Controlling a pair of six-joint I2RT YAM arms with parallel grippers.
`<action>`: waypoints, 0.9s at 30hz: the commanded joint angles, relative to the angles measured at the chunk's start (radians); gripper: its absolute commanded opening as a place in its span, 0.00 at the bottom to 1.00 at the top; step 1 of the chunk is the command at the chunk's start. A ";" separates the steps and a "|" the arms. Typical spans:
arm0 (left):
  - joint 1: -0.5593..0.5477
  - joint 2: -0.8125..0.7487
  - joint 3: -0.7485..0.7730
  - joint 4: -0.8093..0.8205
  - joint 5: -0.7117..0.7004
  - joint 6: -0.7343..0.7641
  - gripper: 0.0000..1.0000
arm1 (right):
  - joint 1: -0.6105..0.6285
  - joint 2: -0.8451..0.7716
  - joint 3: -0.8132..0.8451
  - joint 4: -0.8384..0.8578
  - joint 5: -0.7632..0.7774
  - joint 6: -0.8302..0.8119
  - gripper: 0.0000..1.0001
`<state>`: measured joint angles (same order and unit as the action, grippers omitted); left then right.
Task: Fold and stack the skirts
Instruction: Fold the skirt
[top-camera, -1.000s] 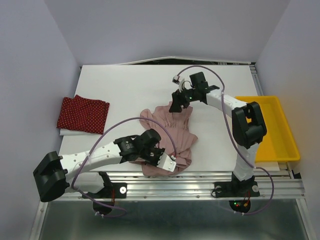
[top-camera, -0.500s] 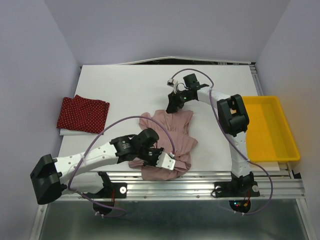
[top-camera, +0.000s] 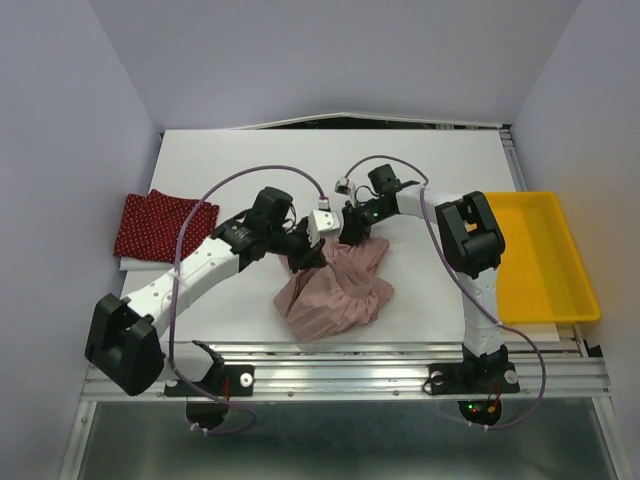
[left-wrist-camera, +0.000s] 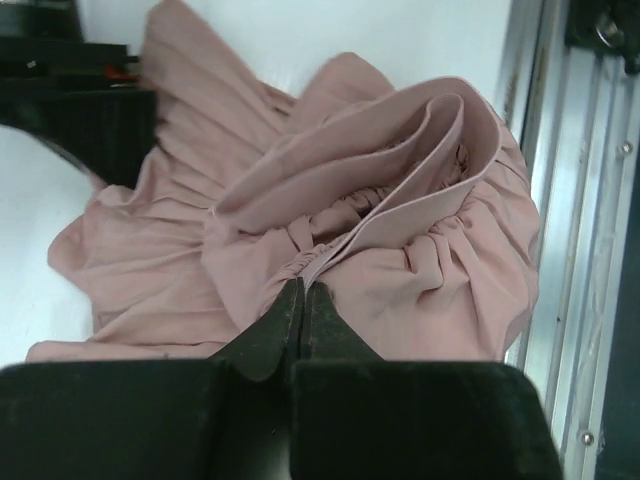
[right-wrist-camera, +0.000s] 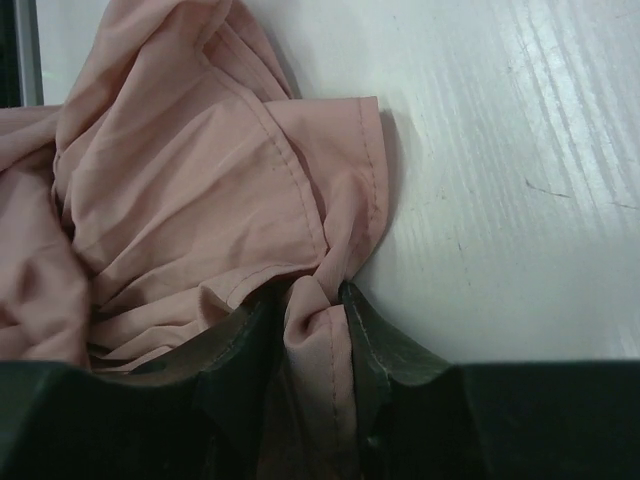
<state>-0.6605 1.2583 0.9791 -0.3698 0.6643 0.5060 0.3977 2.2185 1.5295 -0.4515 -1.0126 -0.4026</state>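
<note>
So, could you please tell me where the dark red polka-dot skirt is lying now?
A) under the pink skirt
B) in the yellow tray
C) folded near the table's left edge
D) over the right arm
C: the dark red polka-dot skirt lies folded by the left edge of the table, apart from the pink skirt.

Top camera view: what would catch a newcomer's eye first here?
Both arms meet over a crumpled pink skirt at the middle of the table, the left pincer and right pincer each pinching its cloth. A folded red dotted skirt lies at the left edge; a yellow tray sits on the right.
</note>
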 joint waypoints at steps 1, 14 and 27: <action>0.090 0.079 0.067 0.081 0.142 -0.131 0.00 | 0.009 -0.056 -0.028 -0.024 -0.012 -0.039 0.38; 0.255 0.426 0.234 0.333 0.147 -0.362 0.00 | 0.009 -0.046 -0.012 -0.026 -0.029 -0.038 0.38; 0.260 0.625 0.228 0.451 -0.083 -0.471 0.00 | 0.009 -0.026 0.001 -0.024 0.009 -0.039 0.38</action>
<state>-0.4034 1.8286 1.1679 0.0425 0.6785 0.0658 0.3992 2.2112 1.5215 -0.4641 -1.0164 -0.4232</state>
